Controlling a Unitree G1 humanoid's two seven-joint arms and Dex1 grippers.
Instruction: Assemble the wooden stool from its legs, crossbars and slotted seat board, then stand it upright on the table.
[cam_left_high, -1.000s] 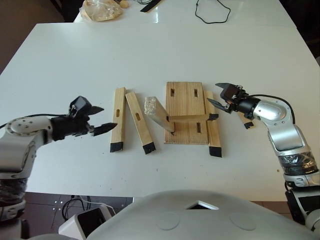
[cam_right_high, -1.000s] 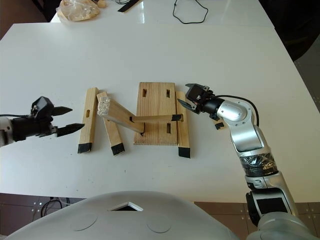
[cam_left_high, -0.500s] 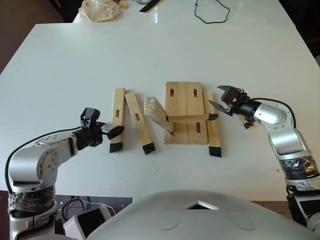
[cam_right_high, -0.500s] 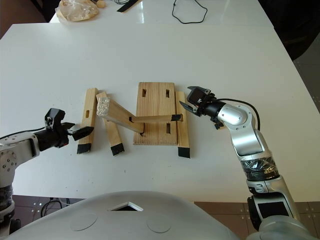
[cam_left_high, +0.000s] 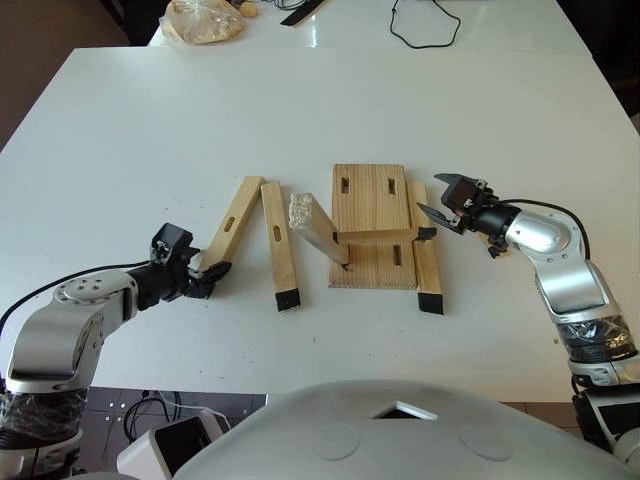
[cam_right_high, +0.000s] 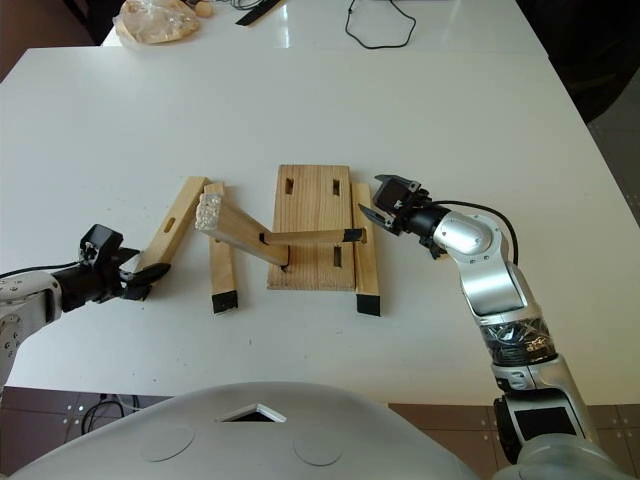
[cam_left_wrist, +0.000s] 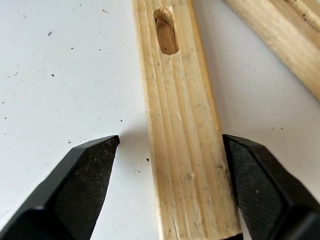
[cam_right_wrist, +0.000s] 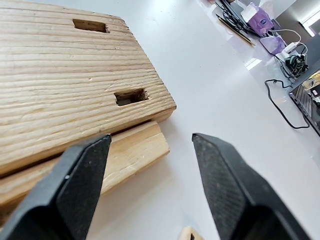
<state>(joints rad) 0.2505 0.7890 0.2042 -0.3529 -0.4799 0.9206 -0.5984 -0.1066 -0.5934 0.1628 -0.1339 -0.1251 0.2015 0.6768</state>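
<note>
**Head view:** On the white table (cam_left_high: 120, 130), the board (cam_left_high: 372, 200) lies flat at centre. A leg stands up in its near left slot, and a crossbar juts from that leg (cam_left_high: 318, 230) above the board. A right leg (cam_left_high: 428, 265) lies along the board's right side. To the left lie a straight leg (cam_left_high: 279, 245) and a slanted leg (cam_left_high: 232, 220), whose near end sits at the left gripper (cam_left_high: 207, 272). The right gripper (cam_left_high: 443, 200), jaws apart, hovers just beside the board's right edge.

**Left wrist view:** The slanted leg (cam_left_wrist: 182, 125) lies between parted jaws. One finger (cam_left_wrist: 265, 190) touches it; the other finger (cam_left_wrist: 80, 190) stands clear.

**Right wrist view:** The jaws gape above the board's (cam_right_wrist: 60, 85) corner and the right leg (cam_right_wrist: 130, 152), which is partly under its edge.
</note>
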